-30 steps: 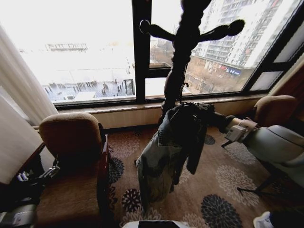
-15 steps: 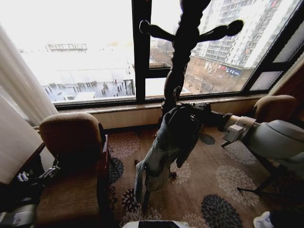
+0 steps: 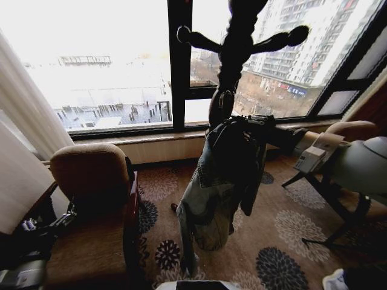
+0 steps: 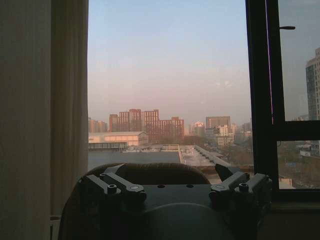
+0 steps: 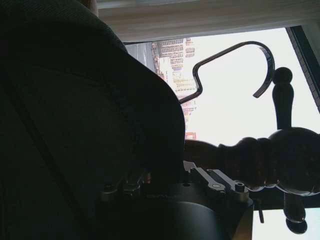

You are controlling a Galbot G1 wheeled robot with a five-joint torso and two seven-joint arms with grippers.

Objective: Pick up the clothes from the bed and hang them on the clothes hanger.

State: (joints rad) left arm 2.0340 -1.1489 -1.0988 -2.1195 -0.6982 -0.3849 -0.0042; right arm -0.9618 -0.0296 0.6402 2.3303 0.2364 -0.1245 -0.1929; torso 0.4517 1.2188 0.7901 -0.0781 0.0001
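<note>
The clothes, a faded denim jacket [image 3: 221,181], hang in the air on the clothes hanger, whose metal hook [image 3: 225,99] [image 5: 235,65] sticks up above the collar. My right gripper [image 3: 253,121] [image 5: 170,172] is shut at the top of the jacket, its jaws buried in the dark fabric [image 5: 75,125]. The hook is right beside the trunk of a dark wooden coat stand [image 3: 234,54], below its pegs [image 5: 270,160], touching none of them. My left gripper [image 4: 175,177] [image 3: 27,226] is parked low at the left, open and holding nothing. The bed is out of view.
A brown armchair [image 3: 91,175] stands at the left under the window [image 3: 109,66], with a white curtain [image 3: 18,121] beside it. Another chair [image 3: 351,136] sits at the right behind my right arm. Flowered carpet [image 3: 278,241] lies around the stand's foot.
My right arm has lifted the jacket and hanger higher along the coat stand's trunk, and the hook now sits further up it. The jacket's hem has swung. The left arm has not moved.
</note>
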